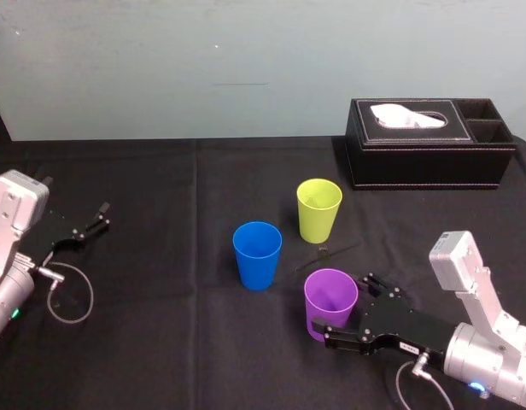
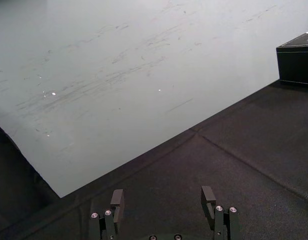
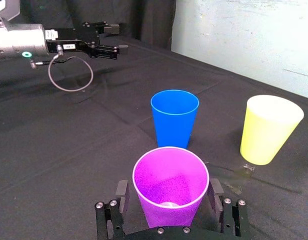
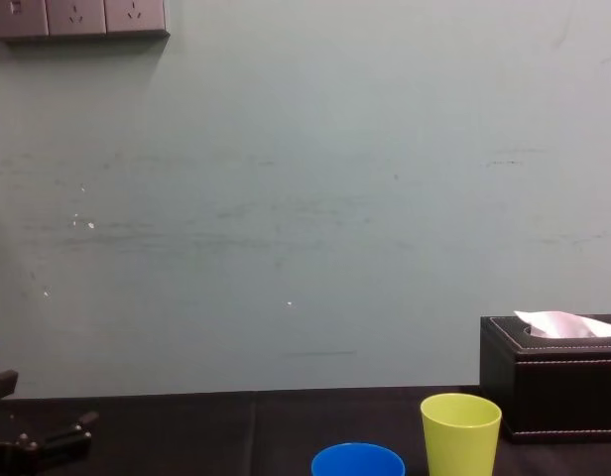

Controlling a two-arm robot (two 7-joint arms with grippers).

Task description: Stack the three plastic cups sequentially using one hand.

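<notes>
Head view: three cups stand upright on the black counter [image 1: 160, 342]. The yellow cup [image 1: 318, 209] is the far one. The blue cup [image 1: 257, 254] is to its left and a bit nearer. The purple cup [image 1: 330, 301] is the nearest, just right of the blue one. None of the cups touch. The right gripper [image 1: 341, 303] reaches in from the near right, with one finger on each side of the purple cup. The left gripper [image 1: 99, 218] rests far off on the left, well apart from the cups. A black box [image 1: 425, 141] with a white tissue sits at the far right.

Left wrist view: the left gripper [image 2: 164, 197] has its fingers [image 2: 117, 200] wide apart with nothing between them. They hang over bare counter [image 2: 234, 160].

Right wrist view: the purple cup [image 3: 170, 185] stands between the right gripper's fingers [image 3: 121, 192]. The fingers are spread open around it, and a small gap shows on one side. The blue cup [image 3: 174, 117] and the yellow cup [image 3: 269, 130] stand farther off, apart from each other. The left gripper [image 3: 116, 37] lies far across the counter.

Chest view: the top of the blue cup [image 4: 357, 460] shows on the left, with the yellow cup [image 4: 460, 434] beside it. The box [image 4: 553, 387] is behind, at the right.
</notes>
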